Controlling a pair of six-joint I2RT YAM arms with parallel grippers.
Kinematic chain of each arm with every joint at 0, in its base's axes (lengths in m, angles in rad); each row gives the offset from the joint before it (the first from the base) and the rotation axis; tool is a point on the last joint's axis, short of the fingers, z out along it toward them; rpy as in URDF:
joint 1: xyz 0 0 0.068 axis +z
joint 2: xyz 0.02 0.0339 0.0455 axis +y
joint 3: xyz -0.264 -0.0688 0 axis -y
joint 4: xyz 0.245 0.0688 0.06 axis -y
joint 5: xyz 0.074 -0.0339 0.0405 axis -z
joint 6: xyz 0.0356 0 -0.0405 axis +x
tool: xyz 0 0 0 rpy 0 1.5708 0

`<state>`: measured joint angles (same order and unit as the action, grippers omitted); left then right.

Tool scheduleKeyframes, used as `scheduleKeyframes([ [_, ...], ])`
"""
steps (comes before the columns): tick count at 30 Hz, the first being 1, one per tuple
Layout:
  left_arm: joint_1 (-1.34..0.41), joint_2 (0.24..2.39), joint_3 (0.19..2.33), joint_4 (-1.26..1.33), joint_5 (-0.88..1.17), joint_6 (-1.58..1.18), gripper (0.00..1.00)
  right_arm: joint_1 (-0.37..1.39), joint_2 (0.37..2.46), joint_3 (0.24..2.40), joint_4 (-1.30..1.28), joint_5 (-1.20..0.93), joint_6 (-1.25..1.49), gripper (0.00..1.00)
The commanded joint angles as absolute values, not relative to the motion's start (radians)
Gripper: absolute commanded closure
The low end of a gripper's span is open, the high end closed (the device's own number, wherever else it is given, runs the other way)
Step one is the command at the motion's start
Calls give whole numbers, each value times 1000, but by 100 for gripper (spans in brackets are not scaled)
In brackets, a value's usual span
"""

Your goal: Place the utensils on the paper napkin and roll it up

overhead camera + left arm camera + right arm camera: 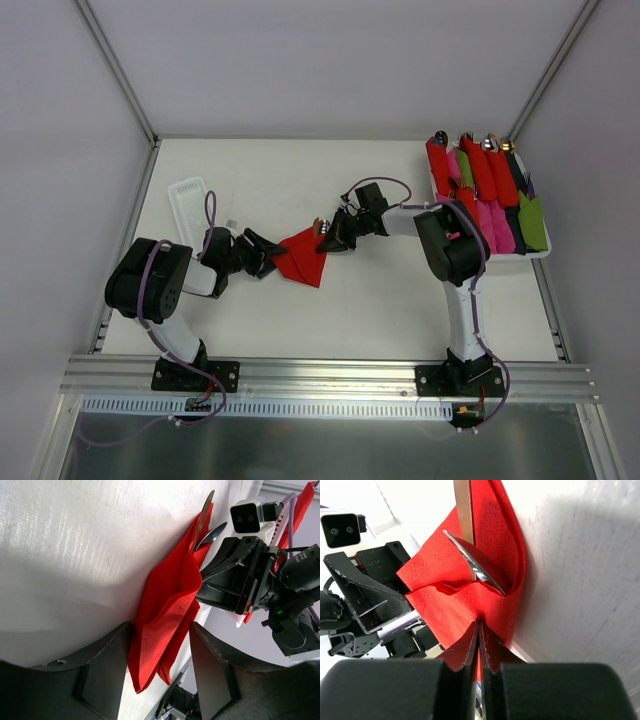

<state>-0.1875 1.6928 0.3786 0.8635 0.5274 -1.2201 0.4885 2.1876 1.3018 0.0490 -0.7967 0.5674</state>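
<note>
On the white table (290, 180) our right gripper (479, 626) pinches the thin red paper napkin (170, 590) around the silvery metal utensils (472, 562), our left gripper (160, 627) straddling its opposite end, unclenched.

- Paper napkin (165, 605): bright red all over, with a fine pattern of embossed dots. The folds read as darker red.
- Utensils (475, 565): silvery metal. The spoon head is mirror-bright with dark reflections.
- Desk (300, 180): plain matte white, unpatterned.
- Left pincer (160, 627) and right pincer (478, 630): black fingers.
- Left arm (150, 285) and right arm (455, 250): white links and black joints.
- Cables (478, 300): purple.
- Rolled bundles (490, 190): red, pink and green, all plain. One dark piece among them may be black or deep green; the overhead view is too small to settle it.
- Bundle tray (535, 256): white.
- Slotted tray (190, 205): white.
</note>
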Motion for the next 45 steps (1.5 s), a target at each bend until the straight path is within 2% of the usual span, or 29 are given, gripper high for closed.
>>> scheduleKeyframes([
  [1,-176,1684,388,821,495,-1209,49,494,2207,1310,-29,-742,531,95],
  [15,-230,1750,311,969,552,-1307,43,497,2210,1316,-31,-738,532,96],
  [31,-399,1738,270,1026,453,-1430,41,500,2209,1318,-32,-735,531,96],
  [37,-367,1712,252,1045,368,-1439,41,499,2209,1318,-32,-738,529,95],
  [45,-276,1626,299,914,331,-1333,41,499,2209,1316,-34,-738,525,95],
])
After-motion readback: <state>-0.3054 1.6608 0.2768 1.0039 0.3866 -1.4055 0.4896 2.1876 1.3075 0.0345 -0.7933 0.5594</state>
